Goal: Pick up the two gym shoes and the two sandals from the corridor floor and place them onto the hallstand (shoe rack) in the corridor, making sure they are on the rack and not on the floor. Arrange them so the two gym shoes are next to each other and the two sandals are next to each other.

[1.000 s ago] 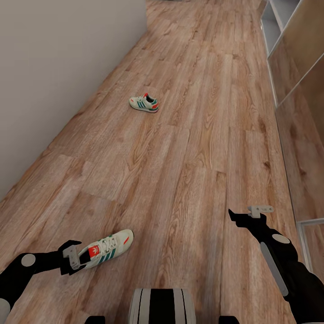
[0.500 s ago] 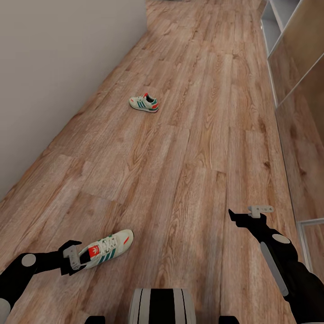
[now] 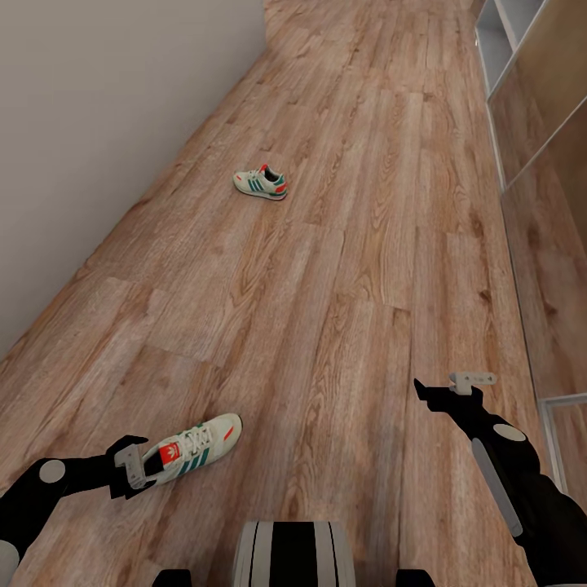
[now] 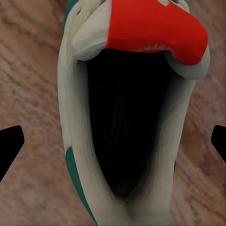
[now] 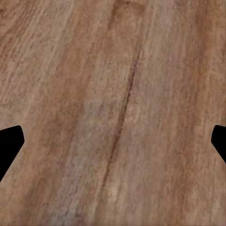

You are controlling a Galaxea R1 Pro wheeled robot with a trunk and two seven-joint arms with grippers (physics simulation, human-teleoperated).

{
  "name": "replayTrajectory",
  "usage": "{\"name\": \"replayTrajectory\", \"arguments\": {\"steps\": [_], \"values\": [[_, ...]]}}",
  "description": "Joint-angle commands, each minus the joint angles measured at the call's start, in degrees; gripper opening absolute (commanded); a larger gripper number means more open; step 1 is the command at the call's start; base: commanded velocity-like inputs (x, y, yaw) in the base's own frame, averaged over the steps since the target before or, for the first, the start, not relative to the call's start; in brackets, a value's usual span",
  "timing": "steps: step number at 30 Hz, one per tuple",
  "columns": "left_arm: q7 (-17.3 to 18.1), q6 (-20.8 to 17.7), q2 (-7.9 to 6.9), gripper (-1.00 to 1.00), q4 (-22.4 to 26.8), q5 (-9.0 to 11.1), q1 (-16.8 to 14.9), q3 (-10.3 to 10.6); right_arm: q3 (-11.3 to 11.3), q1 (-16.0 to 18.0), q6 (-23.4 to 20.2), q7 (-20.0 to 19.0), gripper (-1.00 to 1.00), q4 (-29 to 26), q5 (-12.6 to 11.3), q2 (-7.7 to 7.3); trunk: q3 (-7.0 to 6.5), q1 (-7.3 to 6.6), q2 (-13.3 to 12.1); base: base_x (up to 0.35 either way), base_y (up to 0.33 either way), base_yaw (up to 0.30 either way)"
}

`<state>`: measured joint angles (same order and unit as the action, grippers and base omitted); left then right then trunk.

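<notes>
Nothing has reached the rack as far as I can see: one gym shoe [image 3: 196, 450] lies on the corridor floor [image 3: 342, 269] right at the left end effector [image 3: 133, 470], whose fingers stand spread wide to either side of the shoe's heel opening, not closed on it, while the other gym shoe [image 3: 261, 184] sits well up the corridor near the wall. The right end effector [image 3: 444, 390] hangs open and empty over bare planks, and the white shelving [image 3: 492, 49] along the right shows no shoes in its visible compartments.
</notes>
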<state>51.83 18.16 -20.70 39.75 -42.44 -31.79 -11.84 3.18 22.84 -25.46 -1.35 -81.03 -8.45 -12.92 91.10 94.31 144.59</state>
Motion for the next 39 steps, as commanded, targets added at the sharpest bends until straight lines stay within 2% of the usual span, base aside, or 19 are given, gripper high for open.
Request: {"name": "replayTrajectory", "arguments": {"steps": [1, 9, 13, 29, 34, 39], "values": [[0.2, 0.3, 0.05, 1.00, 0.1, -0.4, 0.0, -0.2, 0.1, 0.0, -0.3, -0.1, 1.00, -0.1, -0.3, 0.00, 0.03, -0.01, 0.0, 0.000, 0.000, 0.000], [0.2, 0.3, 0.05, 1.00, 0.1, -0.4, 0.0, -0.2, 0.1, 0.0, -0.3, -0.1, 1.00, -0.1, -0.3, 0.00, 0.03, -0.01, 0.0, 0.000, 0.000, 0.000], [0.2, 0.3, 0.05, 1.00, 0.1, -0.4, 0.0, -0.2, 0.1, 0.0, -0.3, -0.1, 1.00, -0.1, -0.3, 0.00, 0.92, 0.09, 0.1, 0.000, 0.000, 0.000], [0.2, 0.3, 0.05, 1.00, 0.1, -0.4, 0.0, -0.3, 0.1, 0.0, -0.3, -0.1, 1.00, -0.1, -0.3, 0.00, 0.92, 0.09, 0.1, 0.000, 0.000, 0.000], [0.2, 0.3, 0.05, 1.00, 0.1, -0.4, 0.0, -0.3, 0.1, 0.0, -0.3, -0.1, 1.00, -0.1, -0.3, 0.00, 2.03, 0.22, 0.1, 0.000, 0.000, 0.000], [0.2, 0.3, 0.05, 1.00, 0.1, -0.4, 0.0, -0.3, 0.1, 0.0, -0.3, -0.1, 1.00, -0.1, -0.3, 0.00, 2.03, 0.22, 0.1, 0.000, 0.000, 0.000]]}}
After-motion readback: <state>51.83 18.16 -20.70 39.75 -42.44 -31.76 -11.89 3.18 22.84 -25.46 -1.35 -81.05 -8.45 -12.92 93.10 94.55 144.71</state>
